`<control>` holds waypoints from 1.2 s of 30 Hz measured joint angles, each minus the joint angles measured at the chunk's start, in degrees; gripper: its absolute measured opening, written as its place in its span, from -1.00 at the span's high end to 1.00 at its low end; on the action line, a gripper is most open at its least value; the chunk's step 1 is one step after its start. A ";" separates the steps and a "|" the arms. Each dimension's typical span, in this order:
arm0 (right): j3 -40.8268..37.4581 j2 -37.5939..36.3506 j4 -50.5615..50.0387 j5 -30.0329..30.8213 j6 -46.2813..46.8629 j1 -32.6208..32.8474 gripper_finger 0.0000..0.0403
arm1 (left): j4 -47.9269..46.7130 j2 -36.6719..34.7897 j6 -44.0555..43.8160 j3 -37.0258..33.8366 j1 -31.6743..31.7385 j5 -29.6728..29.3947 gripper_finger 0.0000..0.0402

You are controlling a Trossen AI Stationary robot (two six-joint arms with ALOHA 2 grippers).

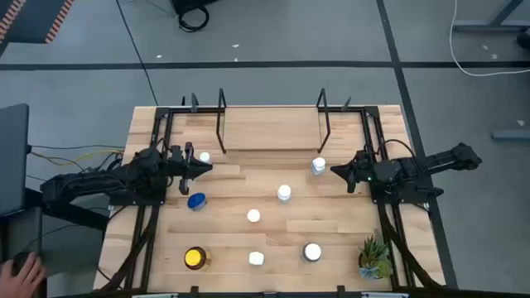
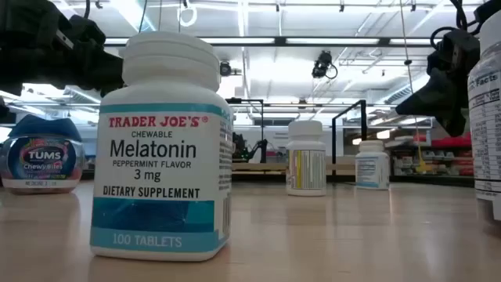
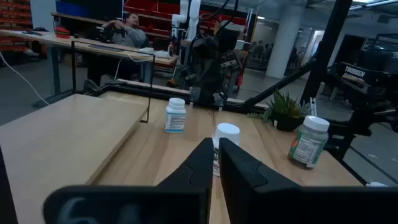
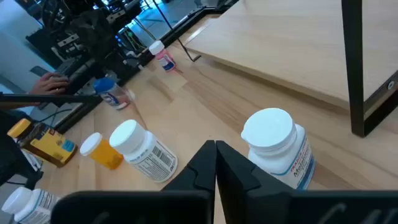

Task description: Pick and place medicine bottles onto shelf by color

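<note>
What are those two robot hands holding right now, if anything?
Nothing. The left hand and the right hand are both shut on nothing, hovering above the table; no medicine bottle sits between their fingers.

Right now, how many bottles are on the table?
8 bottles: one by the left gripper, one by the right gripper, three mid-table, three along the front edge. None seems hidden.

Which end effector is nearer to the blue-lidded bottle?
The left end effector is nearer: the blue-lidded bottle sits on the table close beside it. The right end effector is far across the table, next to a white-capped bottle.
</note>
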 joint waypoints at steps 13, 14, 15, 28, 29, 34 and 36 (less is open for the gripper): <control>0.00 -0.02 0.00 0.00 0.00 0.02 0.92 | 0.00 0.00 0.00 0.00 0.00 -0.02 0.82; 0.00 -0.01 -0.01 -0.02 0.01 0.01 0.92 | -0.01 -0.02 0.01 -0.02 0.01 0.00 0.82; 0.00 -0.02 0.00 0.00 0.00 0.02 0.92 | -0.02 -0.02 0.02 0.00 0.00 0.00 0.83; 0.00 -0.01 -0.01 -0.01 0.00 0.02 0.92 | -0.01 0.00 0.02 -0.02 0.01 -0.01 0.85; 0.00 -0.01 -0.01 0.00 0.01 0.02 0.92 | -0.02 -0.01 0.01 -0.01 0.01 0.00 0.84; 0.02 0.00 0.00 0.00 0.02 0.00 0.92 | -0.02 -0.02 0.01 -0.01 0.00 0.00 0.83; 0.02 -0.02 0.00 -0.02 0.00 0.02 0.92 | -0.02 -0.01 0.01 -0.02 0.00 0.00 0.84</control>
